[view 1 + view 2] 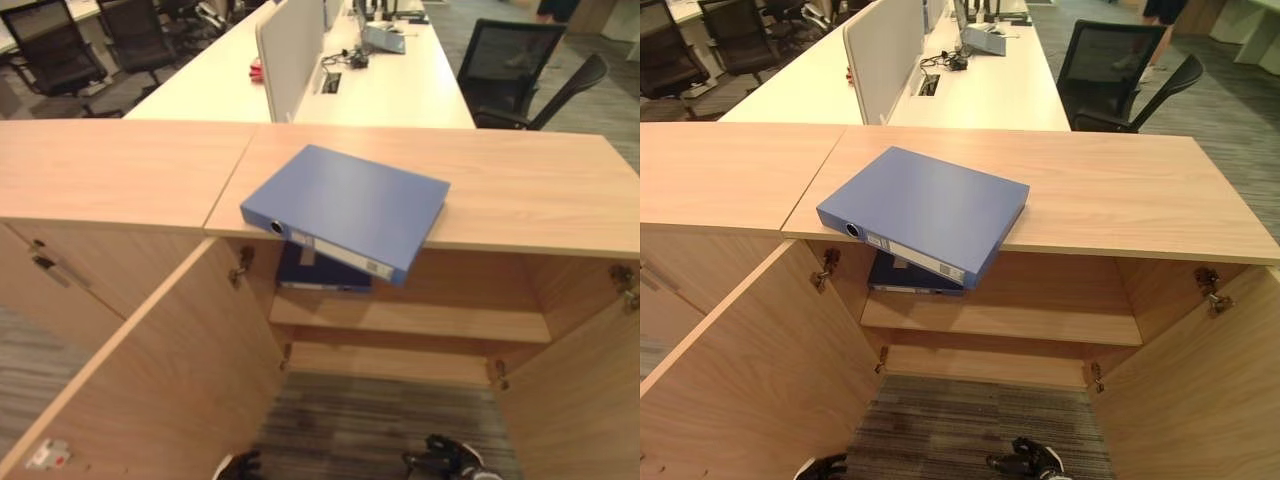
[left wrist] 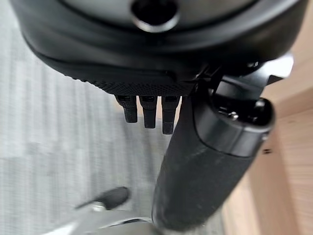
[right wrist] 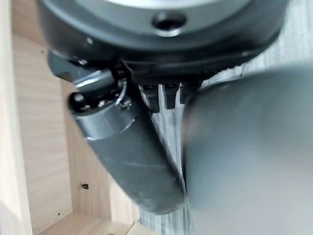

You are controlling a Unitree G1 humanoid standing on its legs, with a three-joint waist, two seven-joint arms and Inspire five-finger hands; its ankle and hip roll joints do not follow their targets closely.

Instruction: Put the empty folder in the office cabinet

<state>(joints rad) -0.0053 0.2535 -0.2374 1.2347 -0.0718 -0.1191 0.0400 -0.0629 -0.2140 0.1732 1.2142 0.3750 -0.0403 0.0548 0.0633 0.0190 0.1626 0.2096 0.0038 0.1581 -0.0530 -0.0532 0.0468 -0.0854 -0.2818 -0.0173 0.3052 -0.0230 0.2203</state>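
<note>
Upper folder (image 1: 345,210) hides most of the darker folder (image 1: 325,275) below.

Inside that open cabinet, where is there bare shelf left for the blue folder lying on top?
The shelf is bare from its middle to the right wall. Its left end is taken by a dark blue folder already lying there, under the overhanging corner of the blue folder. The cabinet top right of that folder is bare too. Both doors stand open, leaving the front free.

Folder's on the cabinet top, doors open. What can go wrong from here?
1. The blue folder overhangs the cabinet top's front edge; a nudge could tip it off.
2. A dark folder already lies on the upper shelf, so the left side there is taken.
3. The open left door flanks the opening and may catch the left arm.
</note>
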